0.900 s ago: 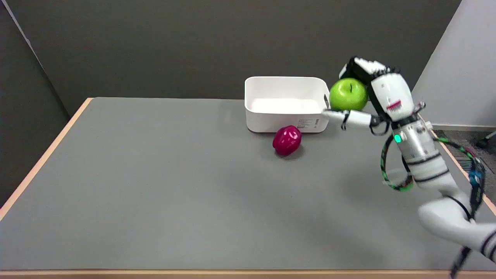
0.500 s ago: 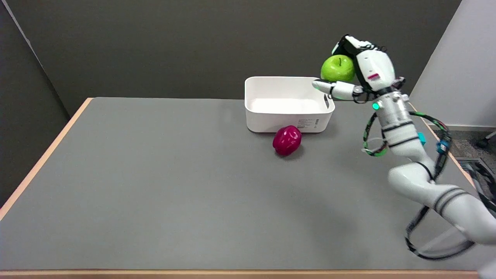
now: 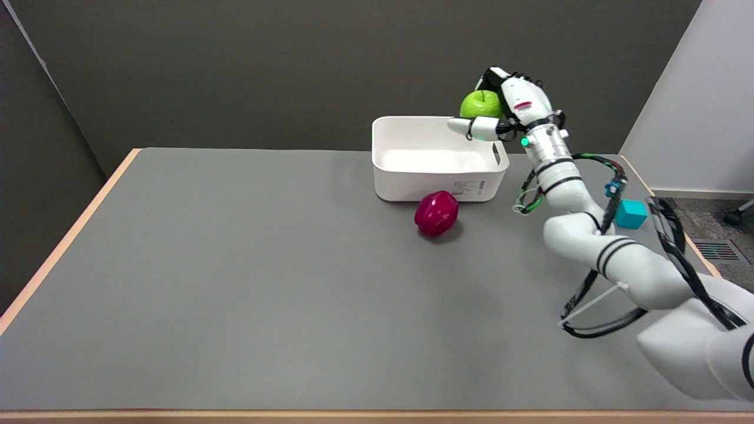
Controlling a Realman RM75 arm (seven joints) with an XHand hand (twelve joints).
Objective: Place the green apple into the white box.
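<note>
The right hand (image 3: 505, 106) holds the green apple (image 3: 481, 104) in the air, its fingers curled around the fruit from above and behind while one finger juts out underneath toward the left. The apple hangs above the far right corner of the white box (image 3: 439, 176), roughly over the rim rather than over the middle of the open cavity, and well clear of the box's floor. The box sits near the far edge of the grey table (image 3: 235, 282), with a red apple (image 3: 436, 213) lying on the table just in front of its near wall and a small teal cube (image 3: 631, 214) further right, partly behind the arm. The step in hand looks like the carry: the fruit is lifted and brought to the container but not yet released. The next move probably calls for shifting the hand a little further left and toward the camera so the apple is centred over the opening, then lowering it inside before the fingers spread, so it neither strikes the rim nor bounces out.
</note>
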